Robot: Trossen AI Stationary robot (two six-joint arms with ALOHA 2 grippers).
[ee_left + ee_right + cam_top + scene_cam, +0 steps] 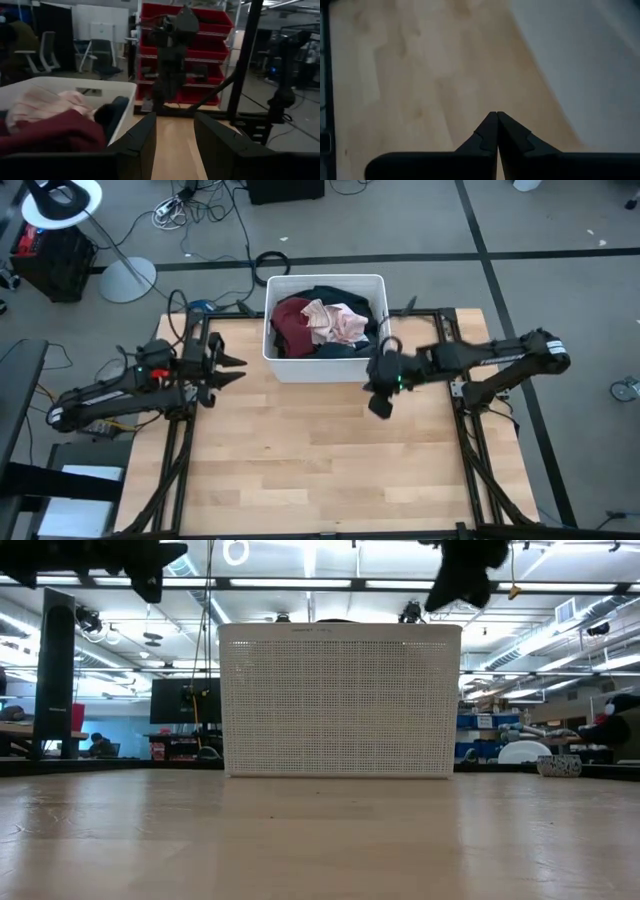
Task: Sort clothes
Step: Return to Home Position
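Note:
The clothes (325, 323) lie piled in the white plastic bin (273, 358) at the table's far middle: a maroon piece (292, 325), a pale pink piece (337, 320) and dark pieces (345, 298). The maroon (55, 132) and pink (45, 105) pieces also show in the left wrist view. My left gripper (232, 370) is open and empty, left of the bin. My right gripper (381, 406) is shut and empty above the table, by the bin's near right corner, pointing down (497, 131).
The bin (340, 700) stands upright on the wooden table (320, 470), which is bare nearer than the bin. Black frame rails (175, 450) run along both table sides. My right arm (172, 55) shows beyond the bin in the left wrist view.

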